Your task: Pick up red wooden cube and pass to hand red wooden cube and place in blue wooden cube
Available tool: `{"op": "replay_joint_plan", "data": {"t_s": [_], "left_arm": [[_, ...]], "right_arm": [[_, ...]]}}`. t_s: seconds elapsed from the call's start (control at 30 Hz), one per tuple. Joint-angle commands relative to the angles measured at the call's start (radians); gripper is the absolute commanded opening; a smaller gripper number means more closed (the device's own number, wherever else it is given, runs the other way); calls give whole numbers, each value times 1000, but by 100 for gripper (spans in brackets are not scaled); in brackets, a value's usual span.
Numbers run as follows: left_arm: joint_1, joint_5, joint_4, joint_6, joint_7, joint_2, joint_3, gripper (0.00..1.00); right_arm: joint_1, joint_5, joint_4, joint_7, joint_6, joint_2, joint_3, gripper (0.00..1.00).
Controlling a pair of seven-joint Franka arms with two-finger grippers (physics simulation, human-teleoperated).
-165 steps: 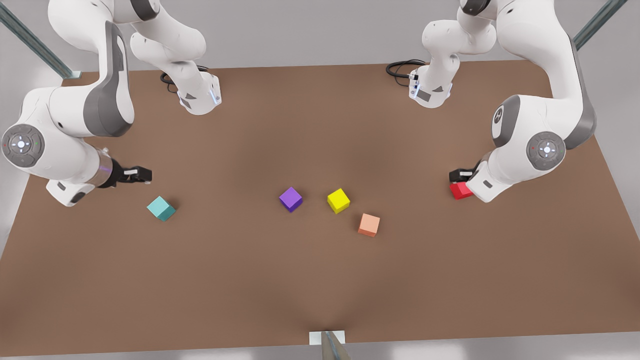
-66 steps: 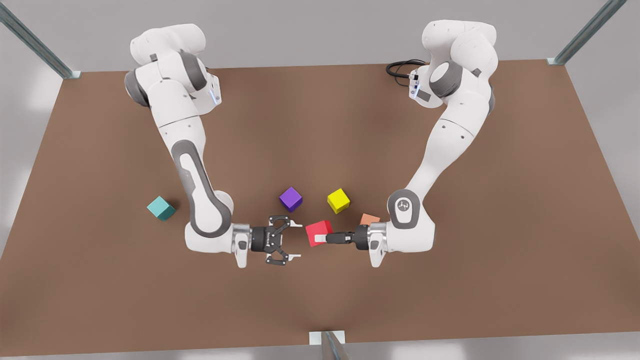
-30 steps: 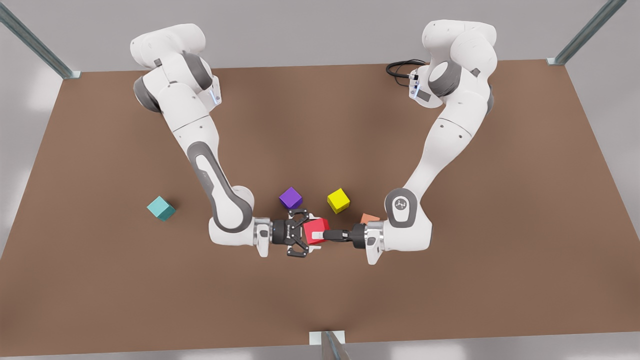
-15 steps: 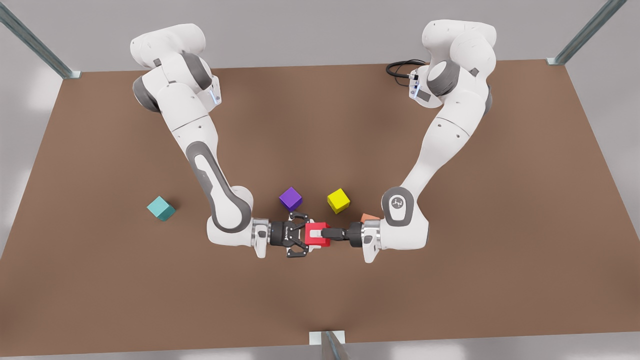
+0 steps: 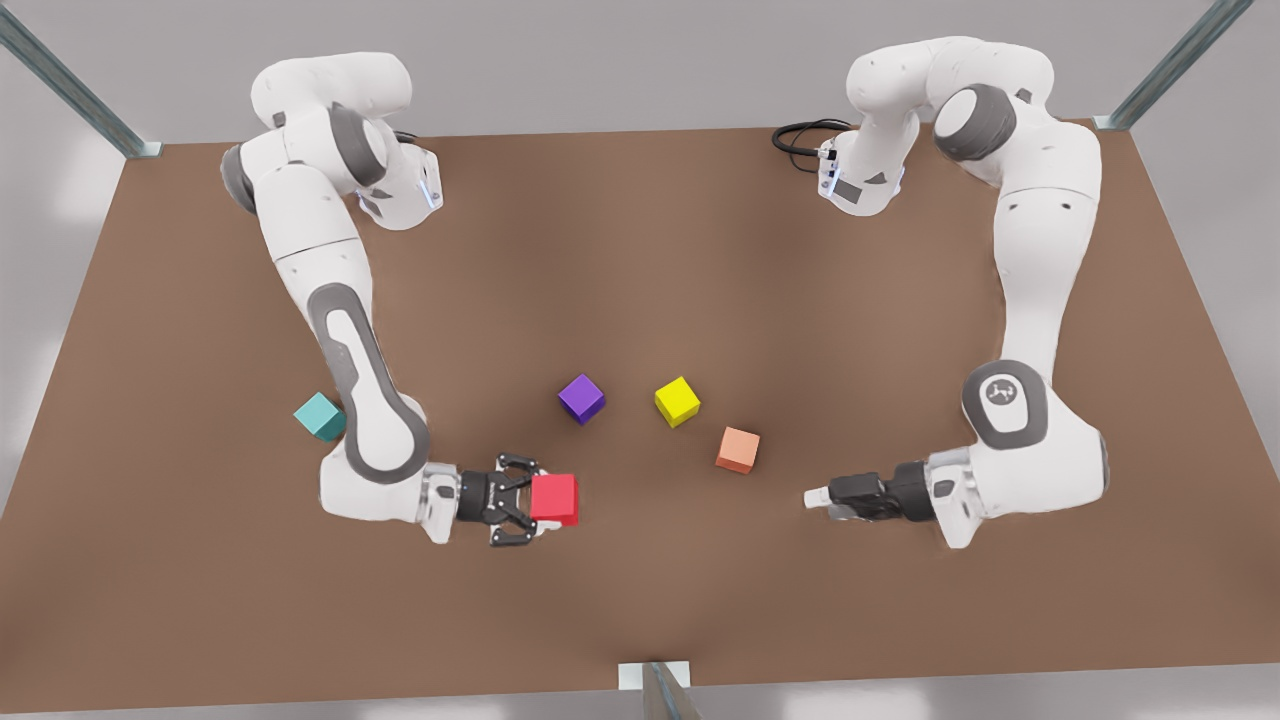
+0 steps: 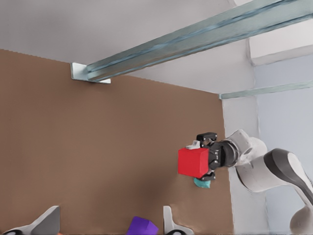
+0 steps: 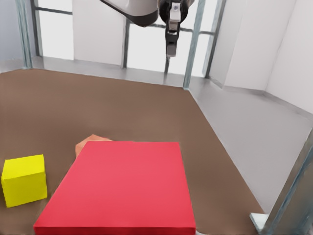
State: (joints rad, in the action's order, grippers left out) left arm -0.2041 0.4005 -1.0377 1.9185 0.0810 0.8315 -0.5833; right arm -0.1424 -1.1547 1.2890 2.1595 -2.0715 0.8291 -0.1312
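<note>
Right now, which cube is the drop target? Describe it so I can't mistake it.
On the brown table, look to the front view's left, beside the arm whose right gripper holds the red wooden cube; the left gripper waits open opposite. The blue wooden cube sits there alone: teal, unlike the purple cube, yellow cube and salmon cube mid-table.

Spare cubes on the brown table [image 5: 640,250]

A purple cube [image 5: 581,398], a yellow cube [image 5: 677,401] and a pale orange cube [image 5: 737,449] sit apart near the table's middle; a black cable [image 5: 797,135] coils at the far edge.
</note>
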Motion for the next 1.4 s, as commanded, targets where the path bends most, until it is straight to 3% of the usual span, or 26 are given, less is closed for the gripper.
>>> {"op": "replay_joint_plan", "data": {"t_s": [0.0, 0.07, 0.1, 0.13, 0.17, 0.2, 0.33, 0.47, 0.67, 1.07, 1.37], "left_arm": [[-15, -492, -1, -398, -335, -66, -3, 100], [-21, -626, -1, -556, -337, -140, -7, 100], [-3, -646, -109, -497, -317, -239, 49, 100], [121, -534, -529, -187, -260, -553, 288, 100], [262, -465, -653, -143, -256, -650, 454, 100], [264, -463, -598, -259, -259, -634, 451, 100], [261, -425, -578, -337, -262, -604, 450, 100], [259, -422, -579, -342, -259, -600, 450, 100], [259, -422, -581, -338, -267, -591, 451, 100], [261, -422, -581, -354, -270, -591, 450, 100], [261, -422, -581, -352, -270, -589, 450, 100]], "right_arm": [[29, 522, 3, -248, 68, -66, 4, 66], [24, 915, 10, -400, 73, -143, 4, 66], [26, 1009, 12, -402, 77, -154, 12, 66], [27, 1121, 22, -402, 82, -165, 13, 66], [29, 1207, 29, -400, 79, -174, 19, 66], [29, 1271, 29, -400, 48, -165, 34, 67], [27, 1394, 67, -515, -47, -174, 114, 66], [29, 1535, 282, -757, -160, -283, 114, 66], [86, 1658, 567, -757, -367, -439, 143, 66], [182, 1725, 882, -744, -541, -587, 147, 67], [237, 1753, 1020, -742, -610, -631, 145, 67]]}}
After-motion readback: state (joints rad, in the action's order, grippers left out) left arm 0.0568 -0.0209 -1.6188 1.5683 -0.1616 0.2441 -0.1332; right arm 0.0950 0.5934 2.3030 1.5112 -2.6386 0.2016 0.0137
